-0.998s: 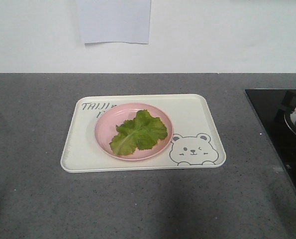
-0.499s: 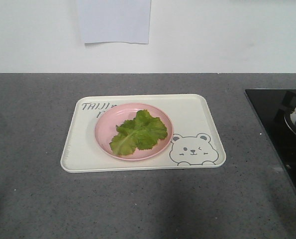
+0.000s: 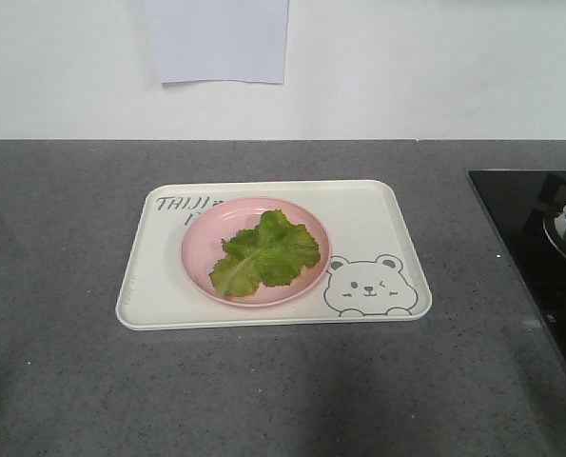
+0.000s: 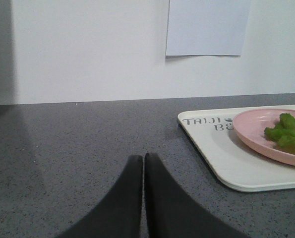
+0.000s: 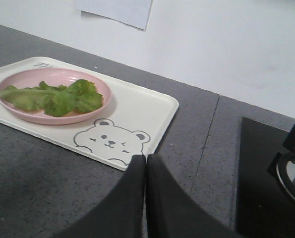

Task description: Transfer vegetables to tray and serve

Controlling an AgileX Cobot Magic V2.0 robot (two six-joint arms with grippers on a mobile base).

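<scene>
On the grey counter (image 3: 64, 238) you have the tray (image 3: 378, 219) as your landmark, with the hob (image 3: 530, 248) off its right end. The pink plate (image 3: 202, 257) sits just left of the tray's centre, partly covering the lettering, and the vegetables (image 3: 263, 252) lie on that plate, so the load looks ready to serve. Your left gripper (image 4: 144, 161) waits left of the tray, your right gripper (image 5: 146, 161) near its bear corner; both have fingers pressed together, holding nothing.
</scene>
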